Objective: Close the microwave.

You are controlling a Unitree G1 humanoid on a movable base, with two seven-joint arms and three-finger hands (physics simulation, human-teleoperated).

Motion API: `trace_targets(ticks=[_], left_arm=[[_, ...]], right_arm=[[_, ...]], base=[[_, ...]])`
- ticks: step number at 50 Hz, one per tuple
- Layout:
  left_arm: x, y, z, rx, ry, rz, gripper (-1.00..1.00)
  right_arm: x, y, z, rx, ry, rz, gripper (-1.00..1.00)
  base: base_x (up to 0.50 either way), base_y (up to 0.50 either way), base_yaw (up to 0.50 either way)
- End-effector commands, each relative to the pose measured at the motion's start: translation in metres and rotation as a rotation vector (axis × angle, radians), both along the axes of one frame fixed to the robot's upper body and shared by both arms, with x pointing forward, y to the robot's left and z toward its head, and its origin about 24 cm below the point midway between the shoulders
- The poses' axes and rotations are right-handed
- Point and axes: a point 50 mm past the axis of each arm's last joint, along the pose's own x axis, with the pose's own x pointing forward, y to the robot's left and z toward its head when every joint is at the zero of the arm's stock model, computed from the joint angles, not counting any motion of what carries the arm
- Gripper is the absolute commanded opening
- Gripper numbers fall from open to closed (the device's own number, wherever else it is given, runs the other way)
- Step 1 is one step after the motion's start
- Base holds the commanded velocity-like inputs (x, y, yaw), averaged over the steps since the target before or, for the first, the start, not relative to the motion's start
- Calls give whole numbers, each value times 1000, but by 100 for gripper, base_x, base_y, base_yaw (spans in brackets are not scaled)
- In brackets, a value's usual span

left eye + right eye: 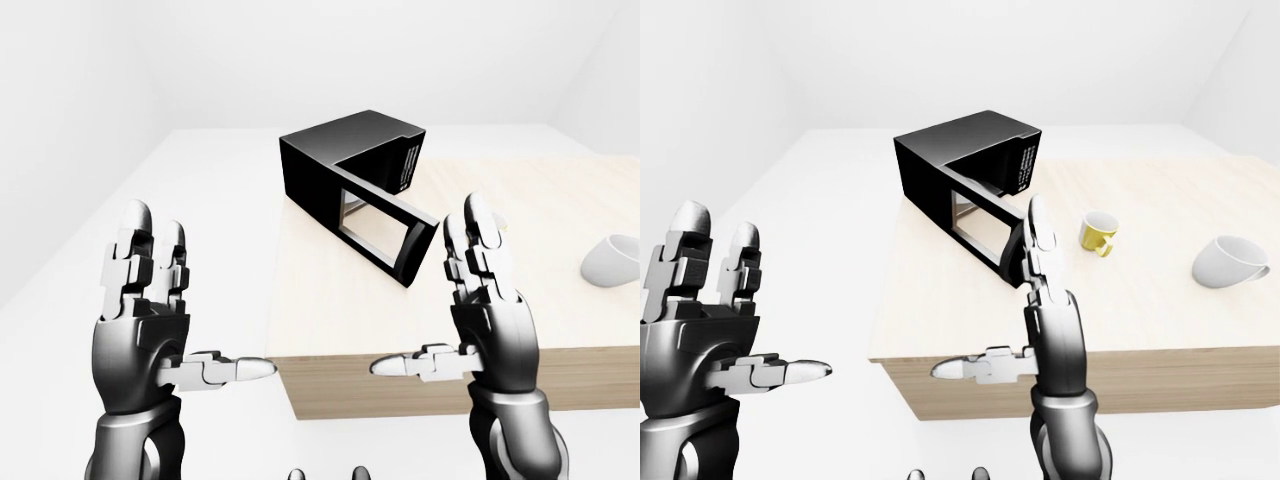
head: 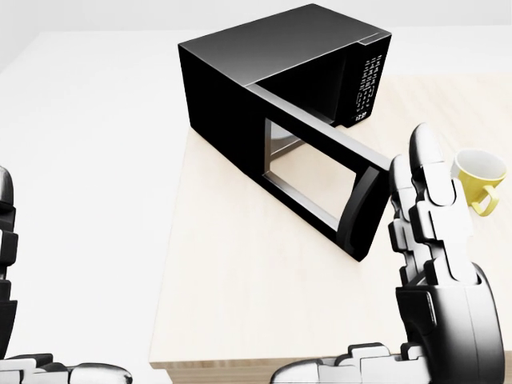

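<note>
A white room holds a pale wooden bench (image 1: 330, 320). The black microwave (image 2: 264, 72) sits near its top left corner, its long axis slanting from upper right to lower left in the head view. Its door (image 2: 320, 180) is swung wide open toward the robot. Both the left hand (image 1: 150, 300) and the right hand (image 1: 480, 300) are open and hold nothing. The approach is still the step in hand, I judge; next the right hand should push the door's free edge.

My right robot hand (image 1: 480, 300) hides most of the yellow cup (image 2: 478, 179) in the left-eye view. Head view cuts my left robot hand (image 2: 24, 320) at the left edge. White cup (image 1: 612, 262) clipped by the left-eye view's right edge. Microwave (image 2: 280, 88) keypad markings too small to read; its inside mostly hidden behind the door (image 2: 320, 180).
</note>
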Motion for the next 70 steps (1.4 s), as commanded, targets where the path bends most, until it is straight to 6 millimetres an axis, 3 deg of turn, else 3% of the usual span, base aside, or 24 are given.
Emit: trace_targets(ticks=[1, 23, 51, 70], left_arm=[[0, 0, 0, -6, -1, 2, 100], [-4, 1, 7, -30, -45, -12, 100], [-4, 2, 9, -31, -55, -4, 100], [-1, 1, 6, -36, -37, -6, 100]], right_arm=[[2, -4, 2, 15, -14, -47, 100], [-2, -4, 10, 41, -52, -29, 100], [2, -2, 4, 30, -25, -37, 100], [0, 0, 4, 23, -25, -21, 100]], base=[[0, 0, 0], [0, 0, 0], [49, 3, 0], [0, 0, 0]])
